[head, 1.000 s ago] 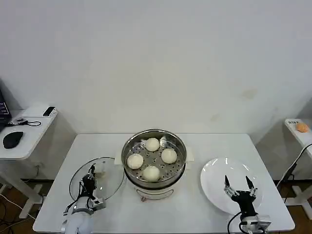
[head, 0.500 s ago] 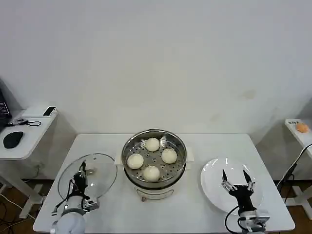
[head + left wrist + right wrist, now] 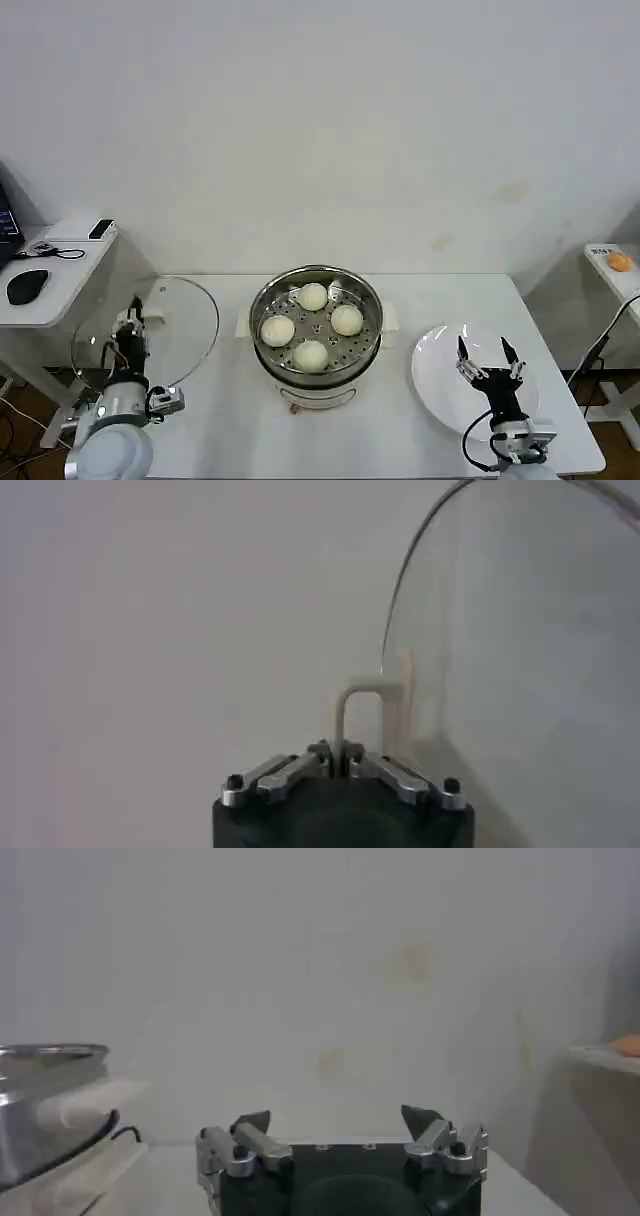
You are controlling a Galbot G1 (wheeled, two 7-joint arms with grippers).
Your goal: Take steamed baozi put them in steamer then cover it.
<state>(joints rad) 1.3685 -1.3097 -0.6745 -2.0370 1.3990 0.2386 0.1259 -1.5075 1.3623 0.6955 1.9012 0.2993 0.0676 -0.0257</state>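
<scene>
While the steamer (image 3: 316, 332) sat mid-bench, these were seen:
Baozi: four steamed baozi (image 3: 312, 327) lay on its perforated tray.
Cover: the cover (image 3: 150, 333) hung tilted, lifted left of the steamer.
Left claw: the left claw (image 3: 130, 330) was clenched on the cover's handle (image 3: 360, 712).
Right claw: the right claw (image 3: 486, 359), fingers spread, hovered over the white plate (image 3: 440, 380), right of the steamer.
</scene>
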